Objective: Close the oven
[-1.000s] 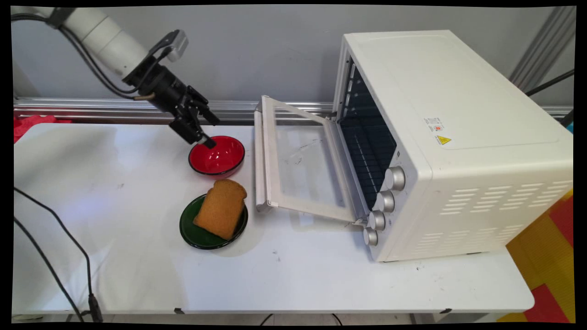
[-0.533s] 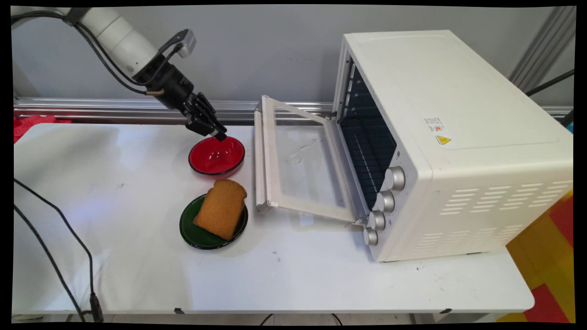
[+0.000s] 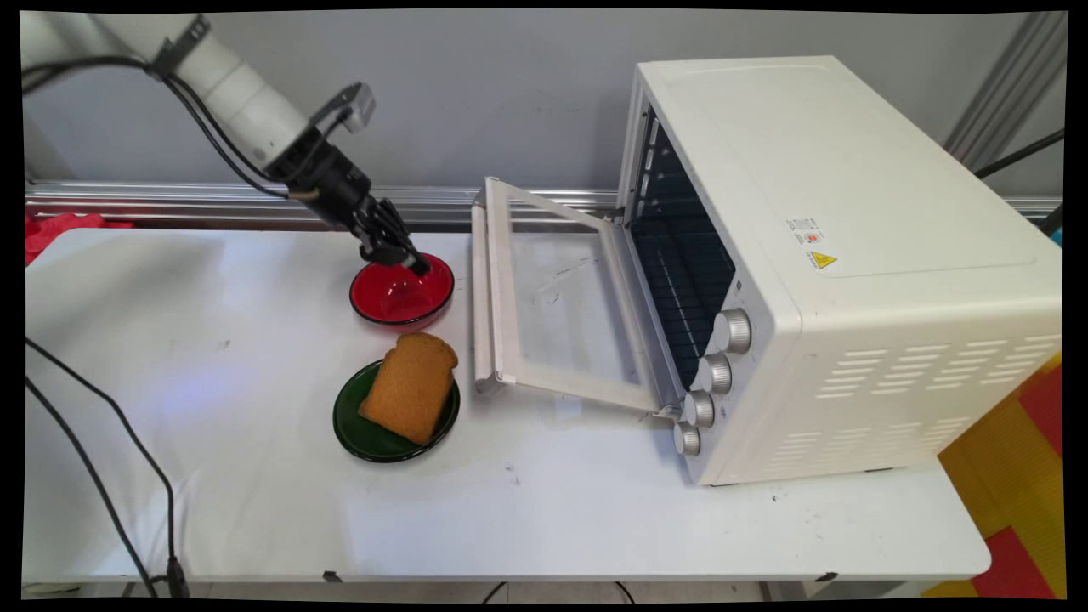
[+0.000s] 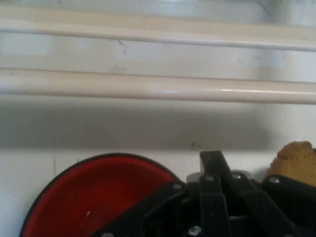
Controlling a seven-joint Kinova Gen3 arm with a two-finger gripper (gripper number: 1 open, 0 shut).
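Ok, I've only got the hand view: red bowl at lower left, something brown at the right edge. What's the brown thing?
Observer: A slice of toast lying on a dark green plate, on the table's near side of the red bowl.
Operator: And those pale bars ahead of me?
Observer: That's the open door of a white toaster oven. It's folded down, with its handle end towards the bowl.
Operator: Where am I over the bowl?
Observer: The gripper is at the bowl's far rim, on the side facing the oven.
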